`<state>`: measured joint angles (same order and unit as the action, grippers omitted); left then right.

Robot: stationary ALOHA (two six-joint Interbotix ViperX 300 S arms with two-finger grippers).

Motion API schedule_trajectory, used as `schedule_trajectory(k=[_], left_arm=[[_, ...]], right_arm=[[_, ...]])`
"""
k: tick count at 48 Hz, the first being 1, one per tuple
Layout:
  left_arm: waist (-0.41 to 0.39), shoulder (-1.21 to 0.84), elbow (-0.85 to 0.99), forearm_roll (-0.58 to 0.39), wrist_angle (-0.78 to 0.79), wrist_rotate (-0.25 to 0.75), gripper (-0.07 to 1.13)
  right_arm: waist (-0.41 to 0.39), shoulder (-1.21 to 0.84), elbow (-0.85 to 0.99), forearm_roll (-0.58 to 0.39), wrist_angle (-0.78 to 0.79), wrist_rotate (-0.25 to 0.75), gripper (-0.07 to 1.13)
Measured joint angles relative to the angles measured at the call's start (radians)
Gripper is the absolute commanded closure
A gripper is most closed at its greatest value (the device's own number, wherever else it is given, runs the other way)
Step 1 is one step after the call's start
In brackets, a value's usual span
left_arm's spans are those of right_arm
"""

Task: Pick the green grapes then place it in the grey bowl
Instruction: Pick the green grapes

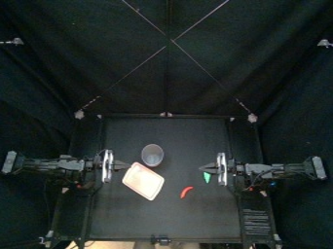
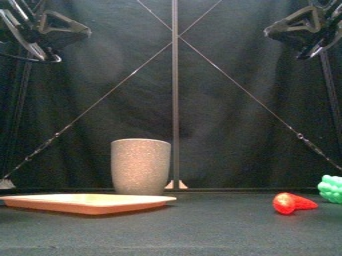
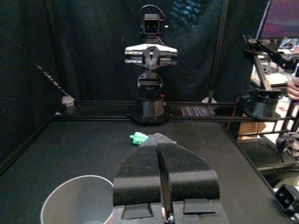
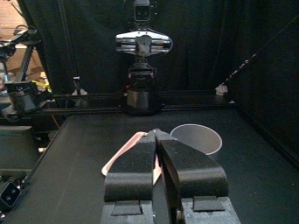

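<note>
A pink tray [image 1: 143, 181] is lying toward the desk's [image 1: 182, 131] front-left, with a red toy [image 1: 188, 192] lying well apart to its right.

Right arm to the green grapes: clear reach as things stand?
Probably yes: the green toy grapes lie on open table close to the right gripper, the red toy apart from them. Its fingers are shut and must open first.

We hold L arm [image 1: 53, 164] far left, R arm [image 1: 276, 170] far right, both raised, facing inward. L gripper [image 3: 160, 150] & R gripper [image 4: 156, 136]: jaws pressed together, empty.
</note>
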<state>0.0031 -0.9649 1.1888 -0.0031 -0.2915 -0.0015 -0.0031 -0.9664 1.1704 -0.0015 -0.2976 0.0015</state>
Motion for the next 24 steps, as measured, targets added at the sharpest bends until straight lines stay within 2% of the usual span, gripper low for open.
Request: schedule_trajectory(k=[6,16,20,24], left_arm=[[0.002,0.002,-0.02,0.0,0.109,0.003,0.96],[0.017,0.002,-0.054,0.0,0.273,0.005,0.96],[0.032,0.002,-0.057,0.002,0.316,0.005,0.96],[0.046,0.002,-0.057,0.0,0.344,0.005,0.96]], right_arm=[[-0.002,0.011,0.003,0.06,0.043,0.034,0.96],[-0.051,0.044,-0.009,0.224,0.287,0.097,0.93],[-0.081,0.051,-0.015,0.279,0.4,0.133,0.87],[-0.115,0.051,-0.017,0.328,0.509,0.184,0.75]])
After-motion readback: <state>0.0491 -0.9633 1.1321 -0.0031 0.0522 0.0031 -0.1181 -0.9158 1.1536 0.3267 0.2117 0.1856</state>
